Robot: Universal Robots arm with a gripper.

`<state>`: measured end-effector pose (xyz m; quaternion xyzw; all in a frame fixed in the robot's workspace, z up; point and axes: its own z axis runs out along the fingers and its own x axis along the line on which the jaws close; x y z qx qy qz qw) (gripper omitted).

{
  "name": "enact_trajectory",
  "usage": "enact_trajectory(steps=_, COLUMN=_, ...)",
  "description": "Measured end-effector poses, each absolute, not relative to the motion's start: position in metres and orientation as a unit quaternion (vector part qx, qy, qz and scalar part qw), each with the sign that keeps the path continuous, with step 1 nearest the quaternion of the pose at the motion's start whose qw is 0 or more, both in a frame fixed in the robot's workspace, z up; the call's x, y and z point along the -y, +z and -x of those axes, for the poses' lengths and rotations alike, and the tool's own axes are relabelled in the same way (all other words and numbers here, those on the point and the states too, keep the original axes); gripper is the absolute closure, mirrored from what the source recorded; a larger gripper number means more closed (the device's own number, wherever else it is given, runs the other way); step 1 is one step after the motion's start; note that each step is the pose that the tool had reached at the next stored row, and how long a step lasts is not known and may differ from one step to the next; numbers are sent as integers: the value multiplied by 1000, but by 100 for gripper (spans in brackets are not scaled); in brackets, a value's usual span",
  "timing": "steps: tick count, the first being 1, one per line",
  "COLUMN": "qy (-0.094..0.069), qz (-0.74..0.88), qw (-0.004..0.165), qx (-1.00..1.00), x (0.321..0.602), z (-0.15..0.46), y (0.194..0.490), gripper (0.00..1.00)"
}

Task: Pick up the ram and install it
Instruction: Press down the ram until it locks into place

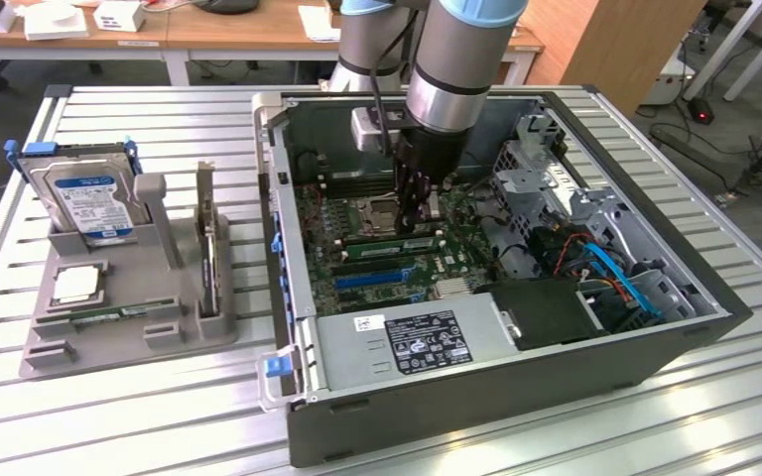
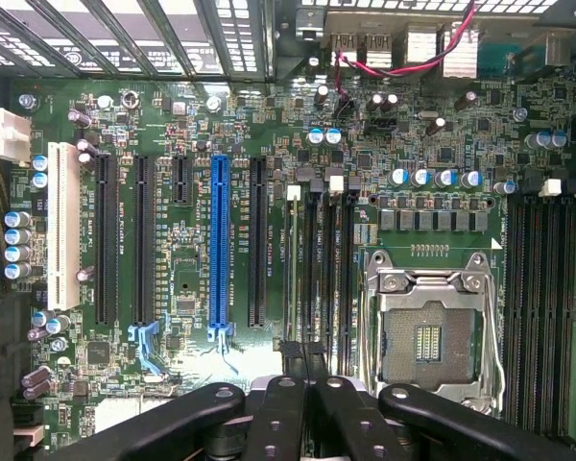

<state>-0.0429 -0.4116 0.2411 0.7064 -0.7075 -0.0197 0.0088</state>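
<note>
The black two-finger gripper has its fingers pressed together, and no gap shows between the tips. It stands low inside the open dark grey computer case, over the green motherboard. In the exterior view the gripper hangs straight down from the grey arm, and its tips end just above the ram, a long thin green board stick that stands on its edge in a memory slot. In the wrist view the ram appears edge-on as a thin pale line in the outermost of the black slots beside the gripper tips. I cannot tell if the tips touch it.

Just beside these slots, on the other side from the ram, lies the square silver metal processor socket, open, with its contact field bare. Farther away on the board there is a long blue expansion slot between black ones. A grey power supply box with a white label fills the near corner of the case.

Well apart, at the exterior view's left, a grey plastic holder rests on the slatted metal table. It carries an upright blue-framed hard drive, a square silver chip and a tall upright card.
</note>
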Motion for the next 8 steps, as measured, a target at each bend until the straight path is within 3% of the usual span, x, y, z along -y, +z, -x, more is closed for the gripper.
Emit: enact_trajectory(steps=8, qy=-20, qz=-686, qw=8, qx=727, x=412, z=43, y=241, gripper=91)
